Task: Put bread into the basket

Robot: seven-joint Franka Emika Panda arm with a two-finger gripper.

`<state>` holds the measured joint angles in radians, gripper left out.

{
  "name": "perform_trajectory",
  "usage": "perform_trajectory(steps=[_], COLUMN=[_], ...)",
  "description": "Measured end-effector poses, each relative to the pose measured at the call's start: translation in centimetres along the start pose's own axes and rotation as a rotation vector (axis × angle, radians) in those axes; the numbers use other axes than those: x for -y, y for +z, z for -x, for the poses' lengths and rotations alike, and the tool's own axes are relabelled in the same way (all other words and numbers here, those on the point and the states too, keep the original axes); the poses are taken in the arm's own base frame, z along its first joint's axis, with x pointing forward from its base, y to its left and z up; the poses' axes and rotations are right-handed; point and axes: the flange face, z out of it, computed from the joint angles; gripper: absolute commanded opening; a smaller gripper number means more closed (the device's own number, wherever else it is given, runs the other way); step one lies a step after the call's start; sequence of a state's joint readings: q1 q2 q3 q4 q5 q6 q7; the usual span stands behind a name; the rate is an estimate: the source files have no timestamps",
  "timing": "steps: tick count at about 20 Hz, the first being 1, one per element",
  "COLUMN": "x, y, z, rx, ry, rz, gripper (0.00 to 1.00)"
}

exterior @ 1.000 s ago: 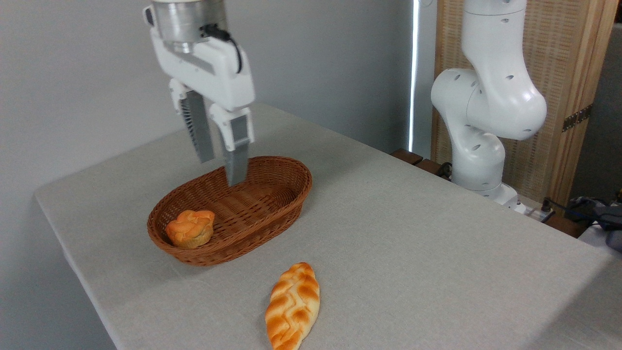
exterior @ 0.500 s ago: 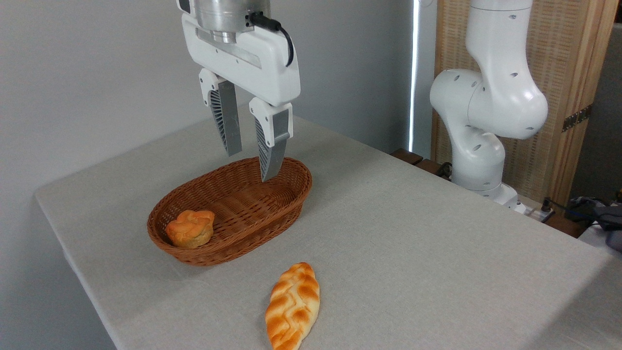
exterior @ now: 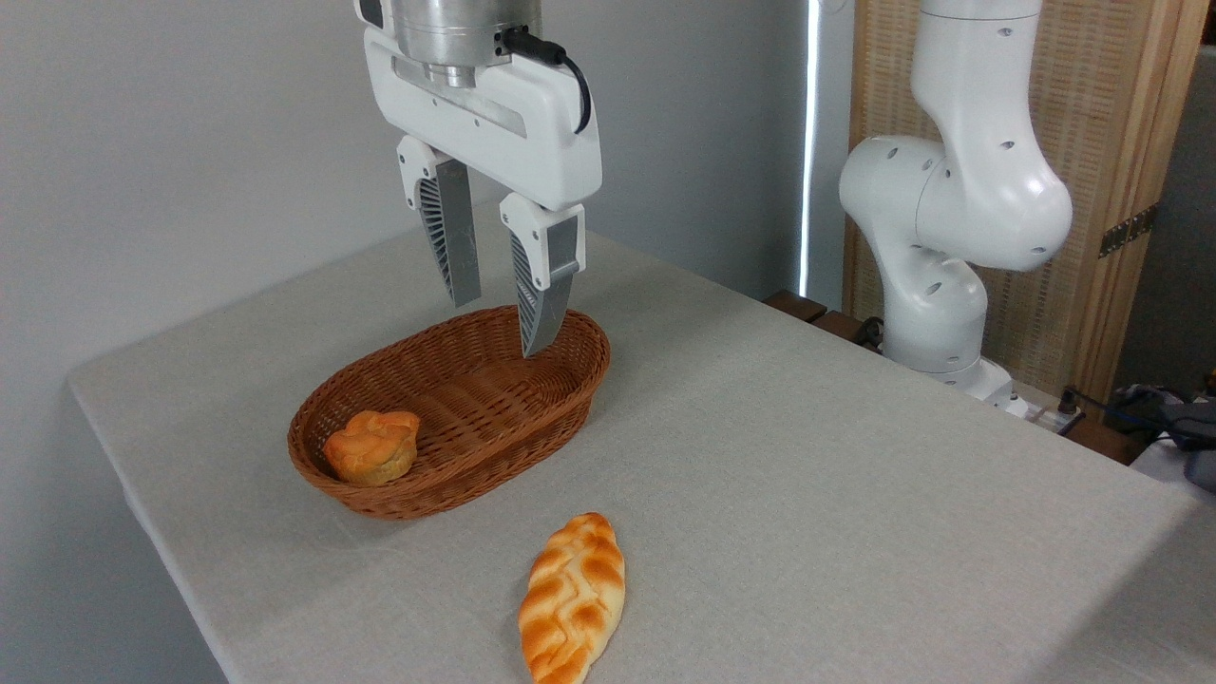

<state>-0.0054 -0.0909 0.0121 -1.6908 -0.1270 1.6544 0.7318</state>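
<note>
**Inspector:** Report the container and its contents.

**Arm:** The basket (exterior: 456,418) is an oval of brown wicker with low sides, standing on the bench (exterior: 807,494) toward its left edge. The bread (exterior: 372,446), a small orange-brown bun with a cracked top, lies inside at the basket's near-left end, against the wall. The rest of the basket floor is bare weave.

**Inspector:** State of your jaws.

**Arm:** My gripper (exterior: 502,325) hangs above the basket's far-right end, fingers pointing down. The jaws stand parted with a clear gap and hold nothing. The right fingertip appears over the far rim; I cannot tell whether it touches.

**Inspector:** Anything else on the surface?

**Arm:** A long braided golden loaf (exterior: 572,598) lies on the bench near the front edge, outside the basket and apart from it. The bench is covered in pale grey cloth.

**Inspector:** The room?

**Arm:** Grey wall (exterior: 190,142) behind. My white base (exterior: 936,237) rises off the bench's right edge, before a wood-framed woven panel (exterior: 1102,142). Dark cables (exterior: 1154,408) lie at far right.
</note>
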Motion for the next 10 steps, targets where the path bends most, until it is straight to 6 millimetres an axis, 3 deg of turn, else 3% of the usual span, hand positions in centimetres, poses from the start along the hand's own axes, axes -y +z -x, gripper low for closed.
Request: perform_trajectory(steps=[10], x=[0.05], y=[0.08], z=[0.55], rx=[0.066], ry=[0.008], rz=[-0.024], gripper=[1.0])
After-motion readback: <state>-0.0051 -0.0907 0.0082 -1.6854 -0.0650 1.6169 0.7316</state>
